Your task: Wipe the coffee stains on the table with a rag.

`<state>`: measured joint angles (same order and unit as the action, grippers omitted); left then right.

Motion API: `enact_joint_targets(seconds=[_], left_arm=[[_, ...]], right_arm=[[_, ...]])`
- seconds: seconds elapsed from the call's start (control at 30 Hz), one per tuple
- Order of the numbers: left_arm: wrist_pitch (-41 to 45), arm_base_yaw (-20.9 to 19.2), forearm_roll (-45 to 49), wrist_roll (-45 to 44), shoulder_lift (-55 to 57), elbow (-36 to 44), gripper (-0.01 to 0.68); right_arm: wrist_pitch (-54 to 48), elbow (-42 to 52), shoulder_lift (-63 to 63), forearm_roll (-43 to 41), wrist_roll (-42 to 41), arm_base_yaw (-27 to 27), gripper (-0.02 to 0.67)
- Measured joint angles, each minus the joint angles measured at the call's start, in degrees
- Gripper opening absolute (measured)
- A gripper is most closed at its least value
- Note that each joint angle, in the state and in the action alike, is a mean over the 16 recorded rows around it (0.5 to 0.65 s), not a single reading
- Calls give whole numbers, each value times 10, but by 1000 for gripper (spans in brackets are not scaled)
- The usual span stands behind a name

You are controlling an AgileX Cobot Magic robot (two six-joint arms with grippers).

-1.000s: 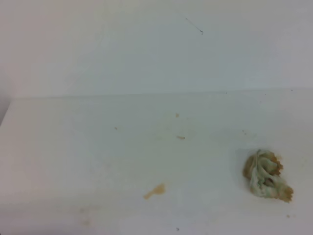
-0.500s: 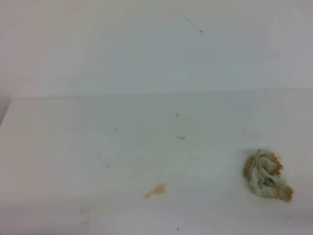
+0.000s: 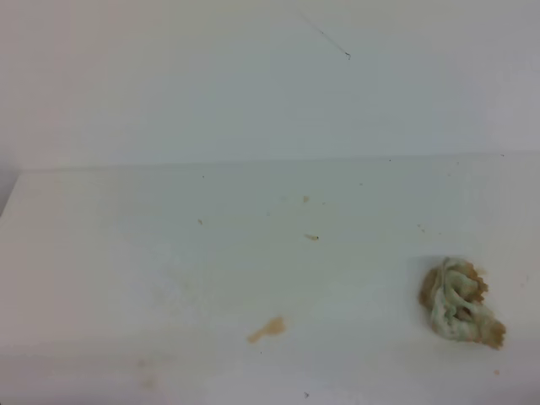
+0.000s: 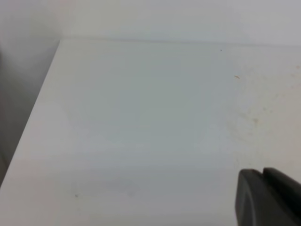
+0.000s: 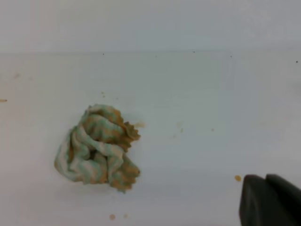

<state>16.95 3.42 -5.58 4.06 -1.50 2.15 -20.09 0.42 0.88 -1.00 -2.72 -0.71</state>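
Nothing moved; rag (image 5: 98,149) left of right tool (image 5: 269,200)

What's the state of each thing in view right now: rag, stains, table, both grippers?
rag: crumpled in a heap on the table, brown-stained, nothing holding it.
coffee stains: small orange-brown smear left on the surface, apart from the rag; scattered specks elsewhere.
table: white, mostly wiped, not fully clean.
left gripper: only a dark tip in its wrist view, above bare table; open or shut unclear.
right gripper: only a dark tip visible, off the rag; open or shut unclear.
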Motion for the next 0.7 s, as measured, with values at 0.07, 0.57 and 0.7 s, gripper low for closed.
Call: enact_joint_targets(seconds=[0.07, 0.57, 0.7], left_arm=[[0, 0, 0, 0, 0, 0, 1], [0, 0, 0, 0, 0, 0, 1], [0, 0, 0, 0, 0, 0, 1]], right_arm=[[1, 0, 0, 1, 0, 3, -1], [5, 1, 0, 2, 0, 5, -1], [3, -1, 0, 1, 0, 6, -1]])
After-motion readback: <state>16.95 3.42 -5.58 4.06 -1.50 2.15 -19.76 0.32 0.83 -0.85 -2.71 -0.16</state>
